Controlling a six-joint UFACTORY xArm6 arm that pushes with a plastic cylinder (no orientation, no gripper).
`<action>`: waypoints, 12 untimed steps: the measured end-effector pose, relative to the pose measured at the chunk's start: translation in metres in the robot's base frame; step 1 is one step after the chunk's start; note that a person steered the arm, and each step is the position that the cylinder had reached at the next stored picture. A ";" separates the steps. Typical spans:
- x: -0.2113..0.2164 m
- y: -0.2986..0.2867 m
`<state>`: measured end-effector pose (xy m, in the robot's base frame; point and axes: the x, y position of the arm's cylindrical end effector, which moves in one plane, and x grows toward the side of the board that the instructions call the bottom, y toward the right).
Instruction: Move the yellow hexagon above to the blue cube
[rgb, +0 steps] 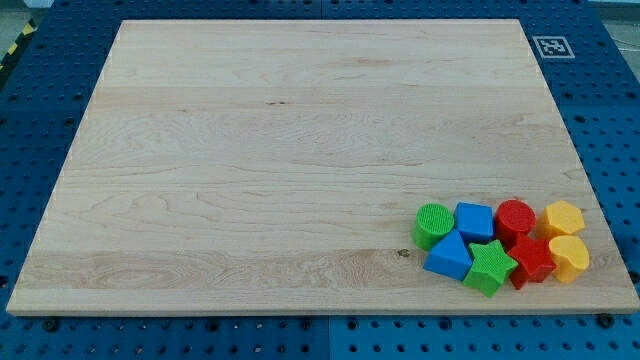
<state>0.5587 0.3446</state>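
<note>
The yellow hexagon (562, 217) lies at the right end of a tight cluster of blocks in the board's bottom right corner. The blue cube (474, 221) sits in the same cluster, to the left of the hexagon, with a red cylinder (515, 219) between them. My tip does not show in this view, nor does the rod.
The wooden board (300, 150) lies on a blue pegboard table. The cluster also holds a green cylinder (433, 225), a blue triangular block (448, 256), a green star (489, 267), a red star (530, 260) and a second yellow block (569, 258). A marker tag (551, 46) sits at the top right.
</note>
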 end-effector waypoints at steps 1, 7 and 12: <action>0.054 -0.001; 0.054 -0.105; 0.010 -0.102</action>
<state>0.5691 0.2424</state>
